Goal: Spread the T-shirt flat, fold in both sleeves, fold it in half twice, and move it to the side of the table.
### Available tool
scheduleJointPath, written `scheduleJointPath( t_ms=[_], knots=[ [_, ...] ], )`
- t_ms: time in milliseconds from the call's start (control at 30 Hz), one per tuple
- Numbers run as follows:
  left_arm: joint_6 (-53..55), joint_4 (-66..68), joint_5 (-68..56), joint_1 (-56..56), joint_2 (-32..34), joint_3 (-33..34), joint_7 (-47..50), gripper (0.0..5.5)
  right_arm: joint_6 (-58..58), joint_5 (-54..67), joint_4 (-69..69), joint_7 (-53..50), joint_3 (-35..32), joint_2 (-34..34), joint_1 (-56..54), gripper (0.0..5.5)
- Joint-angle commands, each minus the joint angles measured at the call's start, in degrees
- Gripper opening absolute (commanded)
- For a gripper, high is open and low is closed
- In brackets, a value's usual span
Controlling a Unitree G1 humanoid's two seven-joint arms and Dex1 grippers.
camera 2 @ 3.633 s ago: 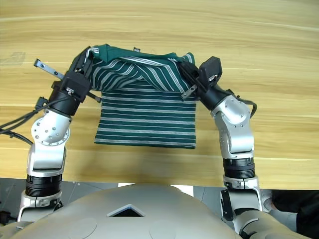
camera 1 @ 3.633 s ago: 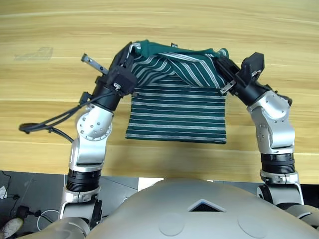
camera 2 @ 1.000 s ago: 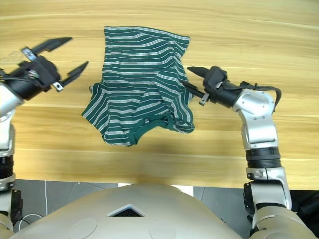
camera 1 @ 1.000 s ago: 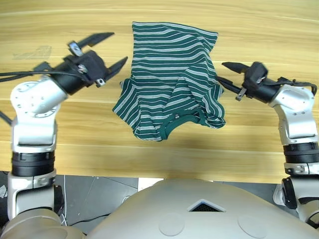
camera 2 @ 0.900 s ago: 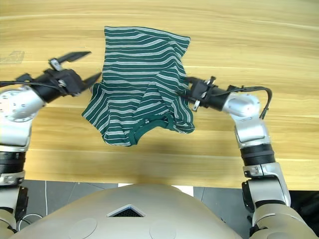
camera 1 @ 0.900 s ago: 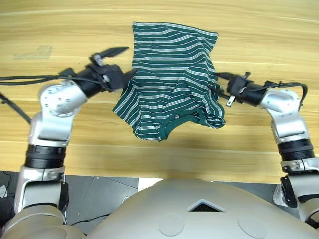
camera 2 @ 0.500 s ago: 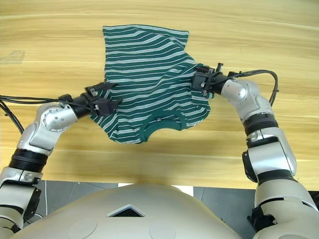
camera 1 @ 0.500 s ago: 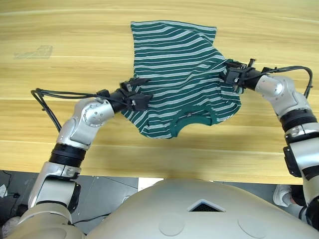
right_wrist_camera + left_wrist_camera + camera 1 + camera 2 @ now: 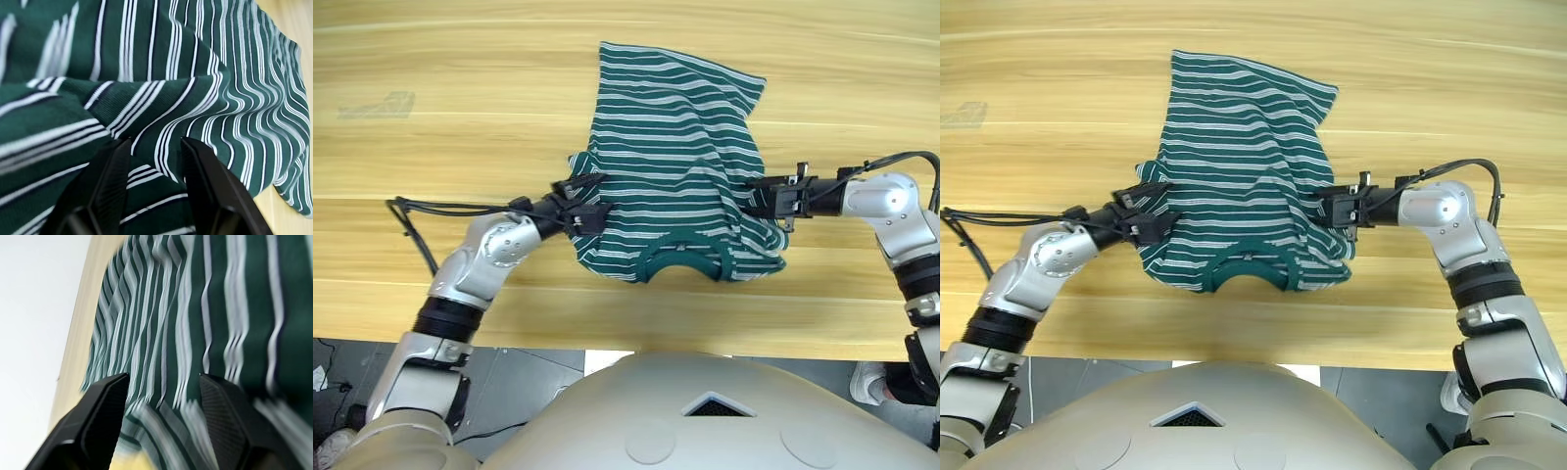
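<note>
A green T-shirt with white stripes lies rumpled on the wooden table, its collar toward me and its hem at the far end. My left gripper sits at the shirt's left sleeve edge, part open at the cloth; the left wrist view has striped fabric between its fingers. At the shirt's right side, my right gripper is part open at a raised fold of fabric. The sleeves are bunched under and beside the body.
Bare wooden table surrounds the shirt on the left, right and far side. The table's near edge runs just below the collar. A black cable trails off my left arm.
Both grippers came down and opened, letting go of the shirt. Over the last half second the shirt slid and turned to the right, and its collar end now lies squarer to me.
</note>
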Motion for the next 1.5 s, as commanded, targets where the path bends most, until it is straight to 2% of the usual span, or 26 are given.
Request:
scheduleJointPath(
  t_ms=[33, 133, 300, 467, 600, 767, 867, 1033, 1200, 1333, 1500],
  knots=[
    [1.0, -3.0, -2.2, 3.0, 6.3, 6.8, -0.9, 2.64, 2.9, -3.9, 3.1, -3.1, -2.2, -3.4, 2.3, 1.87],
    [1.4, -5.1, -3.0, 6.0, 6.9, 8.1, -1.0, 2.64, 2.7, -4.6, 2.3, -4.8, -3.0, -3.3, 3.0, 1.87],
    [2.3, -6.9, -2.7, 7.5, 3.8, 6.3, -1.0, 2.64, 2.2, -5.8, 2.8, -7.5, -3.4, -1.6, 1.7, 1.87],
    [2.4, -6.6, -2.4, 7.1, 2.2, 5.2, -1.0, 2.64, -1.3, -8.2, 6.2, -15.5, -5.5, 0.7, -3.2, 1.87],
    [2.5, -6.2, -2.7, 5.0, 1.9, 5.4, -1.4, 2.64, -0.3, -1.7, 3.9, -10.0, -7.6, 0.5, -3.2, 1.87],
    [2.6, -6.0, -3.7, 3.5, 3.7, 9.1, -0.8, 2.64, 2.5, 2.8, 2.0, -2.4, -11.2, -4.7, -2.2, 1.87],
    [2.7, -5.2, -3.6, 1.3, 2.2, 8.7, -0.4, 2.64, 1.7, 0.7, 3.7, -6.2, -12.0, -2.7, -5.2, 1.87],
    [2.1, -2.6, -2.8, -6.9, -6.5, 1.4, -0.4, 2.64, -1.0, -8.2, 14.1, -24.5, -10.4, 7.3, -14.3, 1.87],
    [0.8, 2.6, -0.6, -9.9, -15.3, -9.0, -1.8, 2.64, -2.6, -12.0, 21.4, -33.1, -9.5, 12.3, -20.2, 1.87],
    [-0.5, 9.1, 1.5, -10.1, -18.0, -13.8, -1.4, 2.64, -3.6, -13.5, 26.9, -35.8, -8.7, 13.2, -22.8, 1.87],
    [-2.9, 15.6, 4.2, -7.6, -17.6, -16.9, 1.0, 2.64, -4.9, -13.4, 29.2, -38.5, -9.1, 13.6, -23.2, 1.87]
  ],
)
